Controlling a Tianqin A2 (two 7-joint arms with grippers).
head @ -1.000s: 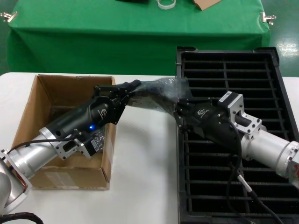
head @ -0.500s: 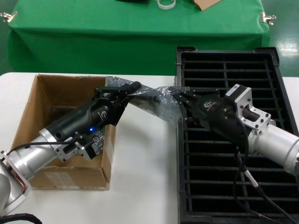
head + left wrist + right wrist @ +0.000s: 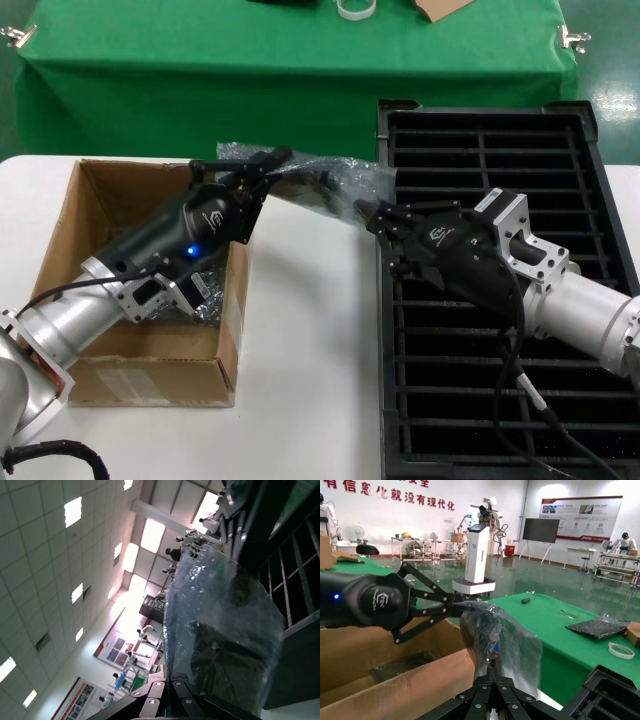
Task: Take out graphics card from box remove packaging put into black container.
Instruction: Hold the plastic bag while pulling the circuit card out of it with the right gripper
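- Head view: packaging (image 3: 325, 185) was out of the box (image 3: 100, 205), held in the air between both arms, over the gap between box and black container (image 3: 590, 230).
- L gripper (image 3: 262, 165) was pinched on bag's one end, above box's far right corner; R gripper (image 3: 372, 218) was clamped on the other end, just at the container's near-left edge.
- Progress, my read: step 1 (out of box) done. Unbagging underway, not finished. Placing in container not started; slots w/in view looked bare of any card.
- Graphics card: not seen bare anywhere. Dark flat shape showed through the bag in L wrist view (image 3: 225, 655), prob. the card, still inside.
- More crinkly plastic lay in the box under L arm (image 3: 205, 298); can't tell what it was.
- L wrist view only: bag's translucent skin close up, w/ dark mass inside; container's ribs behind it. Own fingers met at bag's edge.
- R wrist view: both grips at once, L gripper's fingers (image 3: 451, 606) closed thin on bag's top corner, own fingers narrowed on lower edge; bag (image 3: 495, 640) hung slack between.
- Head view only: layout of box vs container, and how far the bag was from either.
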